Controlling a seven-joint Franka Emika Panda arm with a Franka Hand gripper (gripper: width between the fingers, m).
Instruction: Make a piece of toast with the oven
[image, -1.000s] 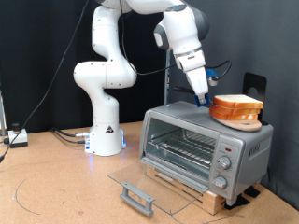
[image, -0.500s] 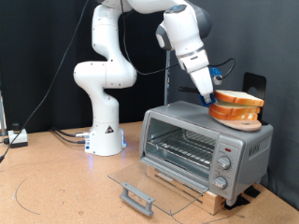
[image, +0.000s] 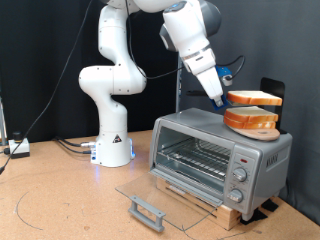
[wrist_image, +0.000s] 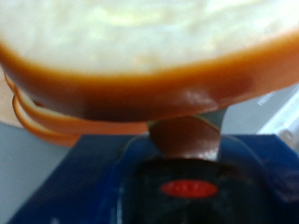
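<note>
- Up at the exterior view's top right, the piece of toast (image: 254, 98) hangs in the air, clear of the round wooden dish (image: 252, 121) directly beneath it.
- It lies flat and level, pale face up, its long axis running across the exterior view from left to right.
- At its left-hand end sits the gripper (image: 219, 101), clenched on the handle of a spatula that carries the piece of toast; the slice juts out from the fingers toward the exterior view's right.
- From the wrist view, the piece of toast (wrist_image: 149, 56) fills the upper picture, orange-brown crust edge facing the camera, the spatula's metal blade under it.
- Beneath, the wooden dish rests on the roof of the oven (image: 220, 150), near its right end.
- Its glass door (image: 150, 192) is folded fully down, handle (image: 146, 212) toward the camera, wire rack visible inside.
- Knobs run down the oven's right front.
- All of it stands on the table (image: 60, 200), with the arm's white base (image: 112, 150) at the oven's left.
</note>
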